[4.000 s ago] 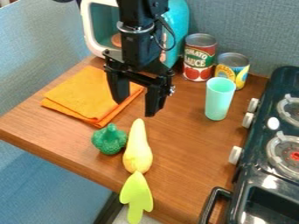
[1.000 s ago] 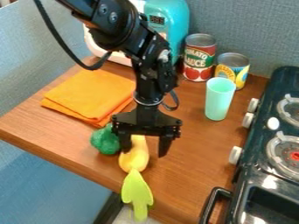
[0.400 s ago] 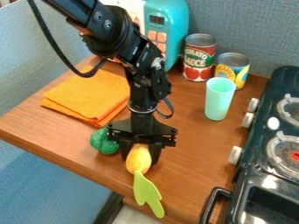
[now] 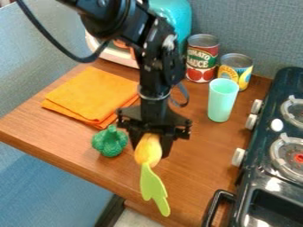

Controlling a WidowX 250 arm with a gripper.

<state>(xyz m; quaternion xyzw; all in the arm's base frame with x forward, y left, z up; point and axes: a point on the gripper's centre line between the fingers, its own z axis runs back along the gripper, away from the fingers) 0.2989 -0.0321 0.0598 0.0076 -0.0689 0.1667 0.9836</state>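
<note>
Sitting between the fingers (image 4: 167,145): yellow vegetable (image 4: 148,150)

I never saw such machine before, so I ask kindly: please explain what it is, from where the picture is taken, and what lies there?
This is a black robot arm; its hanging end is a two-finger pincer. A fixed camera looks down at a slant. The pincer holds a yellow toy vegetable with a flat, light-green leafy end pointing downward. Beside it sits a green toy broccoli. On the wooden table there are also a folded orange cloth, two cans, a mint-green cup and a teal-and-white toy microwave. At the right is a toy stove.
</note>
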